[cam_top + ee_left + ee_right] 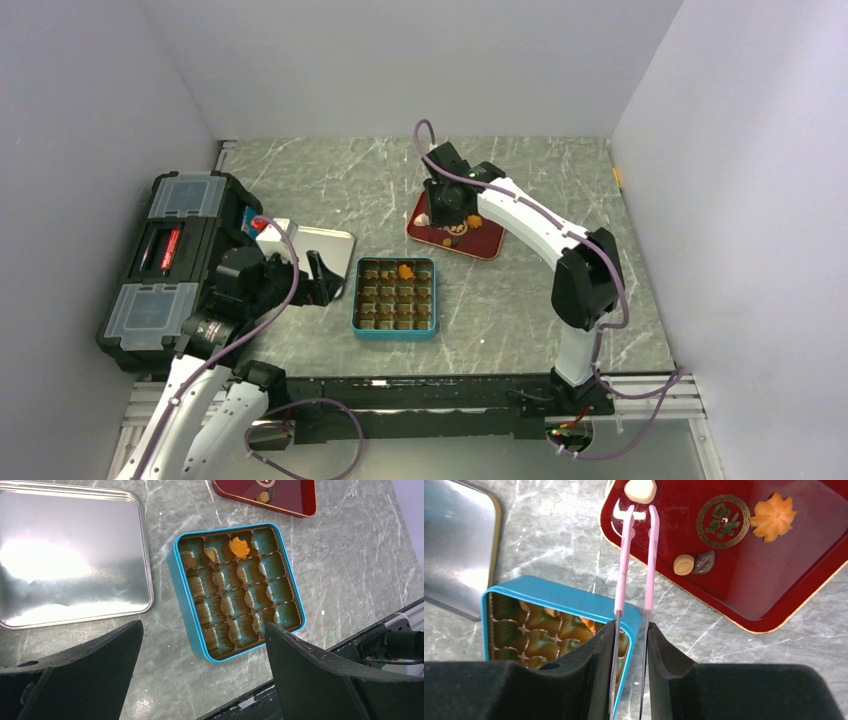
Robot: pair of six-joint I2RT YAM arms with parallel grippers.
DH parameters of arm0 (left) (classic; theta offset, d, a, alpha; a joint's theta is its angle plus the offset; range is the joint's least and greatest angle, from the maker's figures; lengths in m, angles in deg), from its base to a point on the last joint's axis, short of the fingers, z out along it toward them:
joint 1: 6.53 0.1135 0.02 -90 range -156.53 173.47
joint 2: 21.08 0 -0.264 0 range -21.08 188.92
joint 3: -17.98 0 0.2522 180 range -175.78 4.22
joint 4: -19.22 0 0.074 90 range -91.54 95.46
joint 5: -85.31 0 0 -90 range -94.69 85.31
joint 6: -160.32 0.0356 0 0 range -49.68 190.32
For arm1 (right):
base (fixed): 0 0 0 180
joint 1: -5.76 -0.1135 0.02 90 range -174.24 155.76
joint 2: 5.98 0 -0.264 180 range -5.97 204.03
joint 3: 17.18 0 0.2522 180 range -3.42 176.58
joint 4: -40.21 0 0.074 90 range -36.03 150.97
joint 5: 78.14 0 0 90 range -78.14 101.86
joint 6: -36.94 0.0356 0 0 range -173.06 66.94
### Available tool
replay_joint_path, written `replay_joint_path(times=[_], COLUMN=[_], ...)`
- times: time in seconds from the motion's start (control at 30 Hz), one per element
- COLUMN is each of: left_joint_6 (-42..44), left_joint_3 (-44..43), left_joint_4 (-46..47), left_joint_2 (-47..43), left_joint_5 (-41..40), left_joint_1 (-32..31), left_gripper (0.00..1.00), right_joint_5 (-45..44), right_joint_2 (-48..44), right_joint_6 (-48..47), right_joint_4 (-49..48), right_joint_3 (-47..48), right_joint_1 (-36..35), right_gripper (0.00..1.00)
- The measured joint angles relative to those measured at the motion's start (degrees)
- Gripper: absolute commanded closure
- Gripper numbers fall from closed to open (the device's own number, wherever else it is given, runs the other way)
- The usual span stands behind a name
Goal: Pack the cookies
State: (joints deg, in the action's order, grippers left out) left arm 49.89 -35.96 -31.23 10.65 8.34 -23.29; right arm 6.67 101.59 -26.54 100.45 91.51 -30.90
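The teal tin [394,298] with brown compartments holds one orange flower cookie [239,547] in its far row. On the red tray [744,600] lie a pale cream lump [640,490], a second orange flower cookie [773,522] and two tiny pieces, one tan [683,564] and one dark [704,563]. A round gold-ringed mark [723,521] lies flat on the tray; I cannot tell whether it is a cookie. My right gripper [631,625] is shut on thin pink tongs [651,555], whose slightly parted tips sit just short of the cream lump. My left gripper [202,630] is open and empty, hovering near the tin's near-left edge.
A silver metal tray lies flat left of the tin. A black toolbox [170,265] stands at the far left beside the left arm. White walls enclose the marble table [520,300] on three sides.
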Motion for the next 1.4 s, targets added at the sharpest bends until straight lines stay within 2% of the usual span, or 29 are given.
replay_joint_path(times=[0.2,0.33,0.77,1.1,1.4], left_joint_6=[0.00,0.00,0.00,0.00,0.00], left_joint_3=[0.00,0.00,0.00,0.00,0.00], left_joint_4=[0.00,0.00,0.00,0.00,0.00], left_joint_2=[0.00,0.00,0.00,0.00,0.00], left_joint_5=[0.00,0.00,-0.02,-0.02,-0.02], left_joint_1=[0.00,0.00,0.00,0.00,0.00], left_gripper=[0.01,0.01,0.01,0.01,0.01], right_joint_5=[-0.57,-0.83,-0.76,-0.74,-0.76], right_joint_2=[-4.63,-5.79,-2.73,-0.87,0.61], right_joint_6=[-0.02,-0.02,-0.02,-0.20,-0.61], right_joint_4=[0.17,0.39,0.46,0.44,0.39], right_joint_3=[-0.74,-1.33,-1.68,-1.11,-0.26], right_joint_1=[0.00,0.00,0.00,0.00,0.00], right_gripper=[0.94,0.87,0.79,0.62,0.58])
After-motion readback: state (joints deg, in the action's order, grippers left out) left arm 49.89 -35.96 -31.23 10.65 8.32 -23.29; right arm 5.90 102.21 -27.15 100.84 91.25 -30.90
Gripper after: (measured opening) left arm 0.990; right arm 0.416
